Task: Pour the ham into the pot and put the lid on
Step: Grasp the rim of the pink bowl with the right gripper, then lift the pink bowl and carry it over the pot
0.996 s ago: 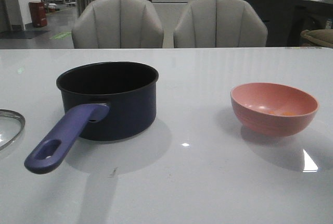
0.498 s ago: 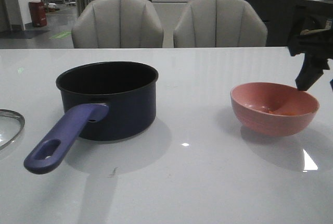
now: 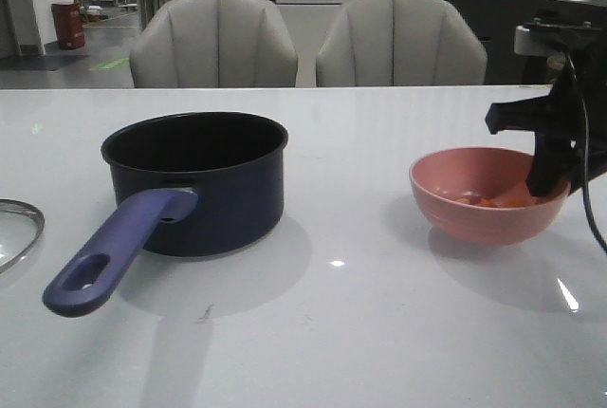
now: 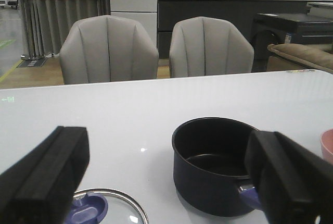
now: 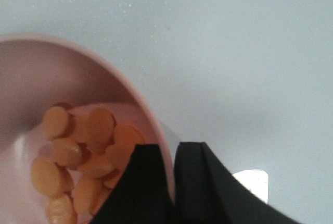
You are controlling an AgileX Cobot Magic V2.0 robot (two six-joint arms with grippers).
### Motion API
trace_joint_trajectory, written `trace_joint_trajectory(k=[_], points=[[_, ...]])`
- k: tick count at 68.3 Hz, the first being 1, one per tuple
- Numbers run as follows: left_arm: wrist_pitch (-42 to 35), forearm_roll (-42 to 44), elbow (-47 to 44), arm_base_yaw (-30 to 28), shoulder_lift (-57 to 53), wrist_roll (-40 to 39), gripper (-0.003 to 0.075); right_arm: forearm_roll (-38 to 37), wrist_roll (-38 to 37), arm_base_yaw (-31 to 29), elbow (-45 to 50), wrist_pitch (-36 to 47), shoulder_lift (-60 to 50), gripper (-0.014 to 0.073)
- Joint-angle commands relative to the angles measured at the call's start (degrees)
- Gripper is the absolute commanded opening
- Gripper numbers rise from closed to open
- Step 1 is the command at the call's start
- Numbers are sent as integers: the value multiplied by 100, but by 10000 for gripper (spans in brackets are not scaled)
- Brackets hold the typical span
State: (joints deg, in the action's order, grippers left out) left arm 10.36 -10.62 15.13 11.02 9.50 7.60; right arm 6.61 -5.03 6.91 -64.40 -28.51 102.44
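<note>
The dark navy pot (image 3: 194, 185) stands left of centre in the front view, its purple-blue handle (image 3: 114, 254) pointing toward me. The glass lid (image 3: 13, 233) lies flat at the left edge. The ham (image 3: 491, 201) lies in a pink bowl (image 3: 474, 213) on the right. My right gripper (image 3: 548, 178) is shut on the bowl's right rim. In the right wrist view its fingers (image 5: 173, 153) pinch the rim (image 5: 148, 120), one inside and one outside, beside the ham slices (image 5: 78, 148). My left gripper (image 4: 166, 156) is open and empty above the lid (image 4: 122, 203) and pot (image 4: 213, 166).
Two grey chairs (image 3: 213, 43) (image 3: 398, 43) stand behind the table's far edge. The white glossy table (image 3: 360, 332) spreads between pot and bowl. A black cable (image 3: 590, 199) hangs from the right arm near the right edge.
My right arm came in from the right, lowered to the bowl and shut on its right rim. The bowl shifted slightly left. Pot and lid have not moved.
</note>
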Motion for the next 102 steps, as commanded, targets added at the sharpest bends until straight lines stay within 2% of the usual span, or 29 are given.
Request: trace_joint_trajectory(k=[1,10,20,30,39,50,62,70,89,102], points=[[-490,-70,164,46,52,-16,636,-5,46,-33,-495,-112,-412,148],[-490,-70,164,46,52,-16,636,39,90,41,-864,-142,-565,146],[-490,-70,164,46,52,-16,636,565,235,290,-1368,-333,-668,136],[-490,-70,164,46,52,-16,636,634,940,922,-2013,-605,-636,137],[-490,-70,164,46,52,-16,636,638,944,1514,-2629,-661,-514,137],[-490,-70,164,46,52,-16,636,638,930,2118,-3528,-1119,17,137],[-490,-70,164,46,52,-16,636,633,930,2410,-4432,-1537,681,137],[-490,-70,164,46,52,-16,636,257,930,2482,-4792,-1186,886,137],[-490,-70,164,46,52,-16,636,-919,930,2534,-4783,1,801,137],[-490,-70,164,46,52,-16,636,-1844,925,2777,-4296,937,688,137]])
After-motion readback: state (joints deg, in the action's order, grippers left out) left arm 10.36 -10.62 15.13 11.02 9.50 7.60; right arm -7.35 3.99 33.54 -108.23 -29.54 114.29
